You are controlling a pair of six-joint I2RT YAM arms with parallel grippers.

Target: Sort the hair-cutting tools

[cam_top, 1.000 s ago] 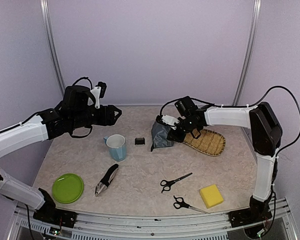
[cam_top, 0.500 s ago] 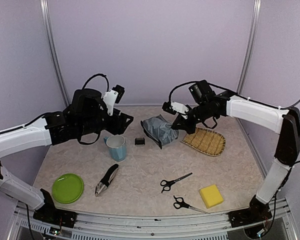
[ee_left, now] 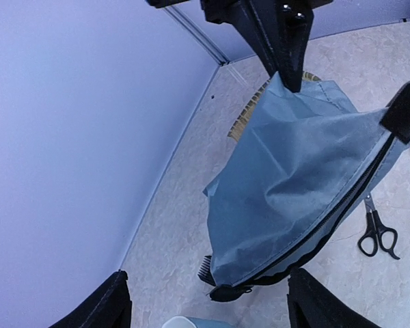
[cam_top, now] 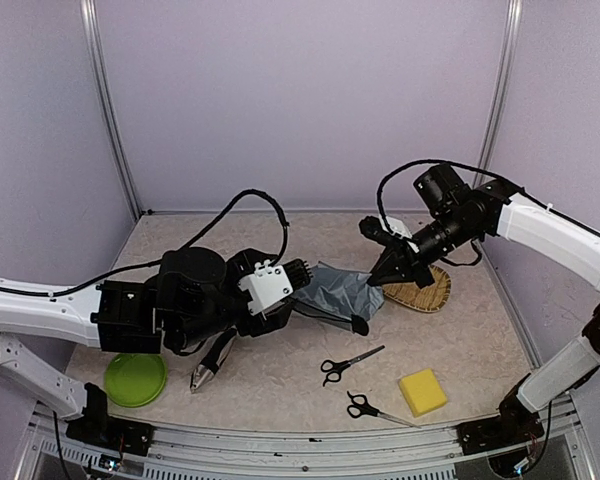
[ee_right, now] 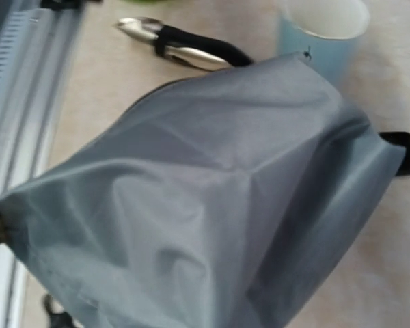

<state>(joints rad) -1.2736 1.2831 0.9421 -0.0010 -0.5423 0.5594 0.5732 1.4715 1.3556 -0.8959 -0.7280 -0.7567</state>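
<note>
My right gripper (cam_top: pixel 378 278) is shut on the top of a grey zip pouch (cam_top: pixel 335 290) and holds it up above the table middle. My left gripper (ee_left: pixel 208 307) is open, its fingers (ee_left: pixel 99 304) wide apart just short of the pouch's lower zip corner (ee_left: pixel 225 290). The tiny black block (ee_left: pixel 206 270) lies behind that corner. The clipper (cam_top: pixel 212 365) lies partly under my left arm and shows in the right wrist view (ee_right: pixel 184 48). Two black-handled scissors (cam_top: pixel 348 362) (cam_top: pixel 375 408) lie at the front. The pouch (ee_right: pixel 205 205) hides my right fingers in their own view.
A light-blue cup (ee_right: pixel 321 27) stands below my left wrist. A green plate (cam_top: pixel 135 378) lies front left and a yellow sponge (cam_top: pixel 422 390) front right. A woven tray (cam_top: pixel 425 292) sits at the right, behind the pouch.
My right gripper has lifted the pouch off the table and drawn it out over the middle. My left arm has swung right and forward over the cup, up to the pouch.
</note>
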